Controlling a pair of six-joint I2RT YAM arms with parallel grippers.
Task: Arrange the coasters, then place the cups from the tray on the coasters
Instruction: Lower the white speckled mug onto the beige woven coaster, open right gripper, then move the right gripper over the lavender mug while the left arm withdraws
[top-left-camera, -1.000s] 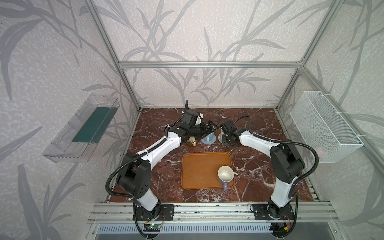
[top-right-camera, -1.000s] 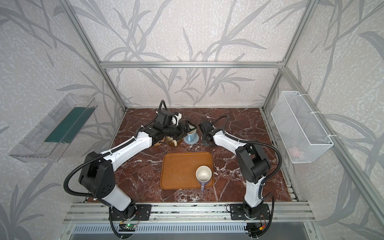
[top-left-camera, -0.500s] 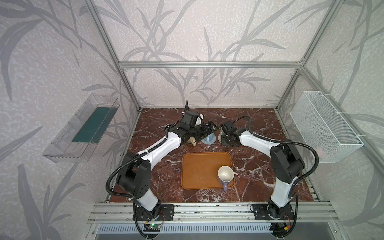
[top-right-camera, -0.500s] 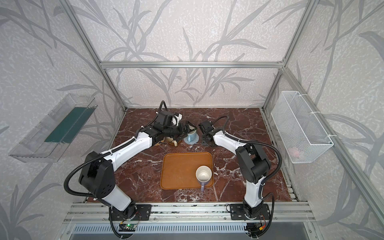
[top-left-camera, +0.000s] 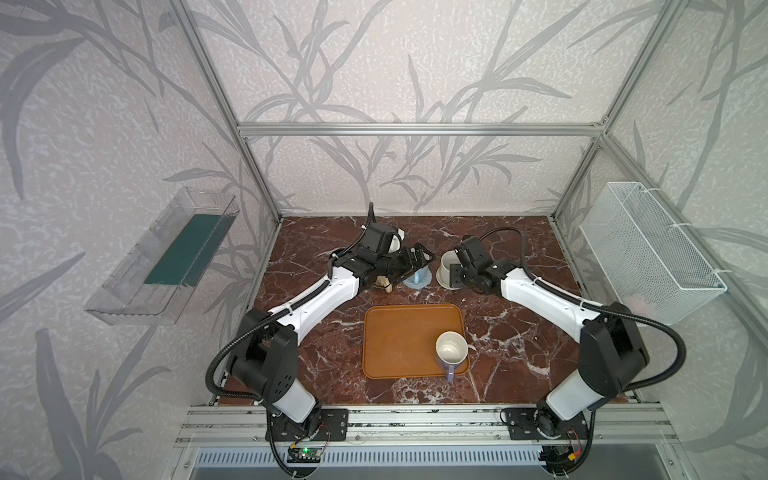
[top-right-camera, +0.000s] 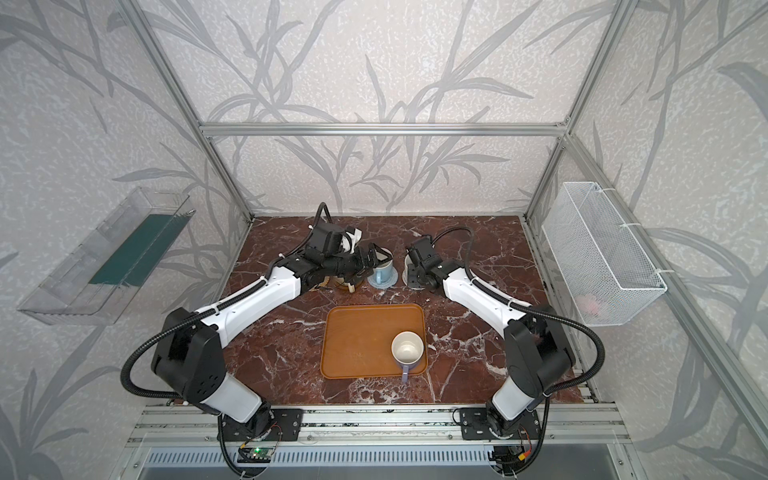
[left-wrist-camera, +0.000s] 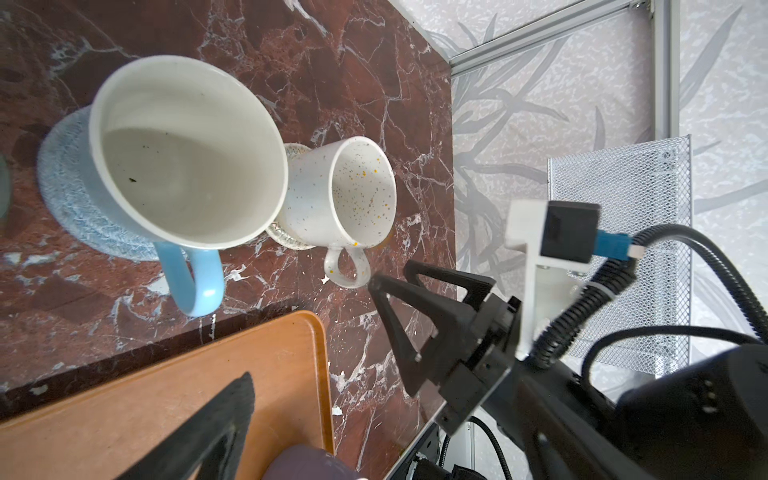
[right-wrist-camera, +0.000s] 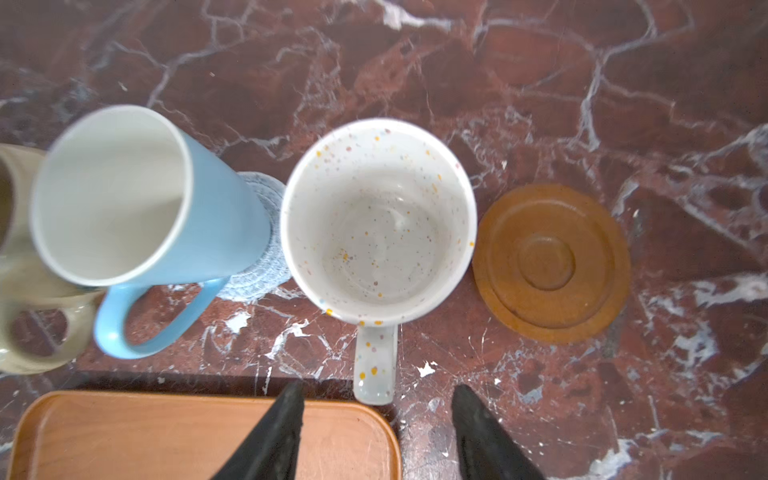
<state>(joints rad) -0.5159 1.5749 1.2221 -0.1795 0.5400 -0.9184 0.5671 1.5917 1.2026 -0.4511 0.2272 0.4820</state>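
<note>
Right gripper (right-wrist-camera: 377, 386): your jaws stand apart, released, with the speckled mug (right-wrist-camera: 378, 220) handle just off the tips.
Speckled mug: upright on the cream coaster (left-wrist-camera: 286, 237), between the blue mug (right-wrist-camera: 124, 195) and a brown coaster (right-wrist-camera: 550, 262).
Left gripper (top-left-camera: 420, 261): wide open, by the blue mug.
Tray (top-left-camera: 395, 340): lavender mug (top-left-camera: 451, 353) stands on it.

cups: four counted, namely light blue cup (right-wrist-camera: 137, 195), speckled white cup (right-wrist-camera: 378, 220), cream-yellow cup (right-wrist-camera: 18, 274), lavender cup (top-left-camera: 451, 353) | coasters: three seen, namely blue-grey coaster (right-wrist-camera: 270, 270), cream coaster (left-wrist-camera: 286, 239), brown coaster (right-wrist-camera: 550, 262); more cannot be told beneath the arms | tray (top-left-camera: 399, 336): one counted | wire basket (top-left-camera: 648, 249): one counted | clear bin (top-left-camera: 166, 257): one counted
</note>
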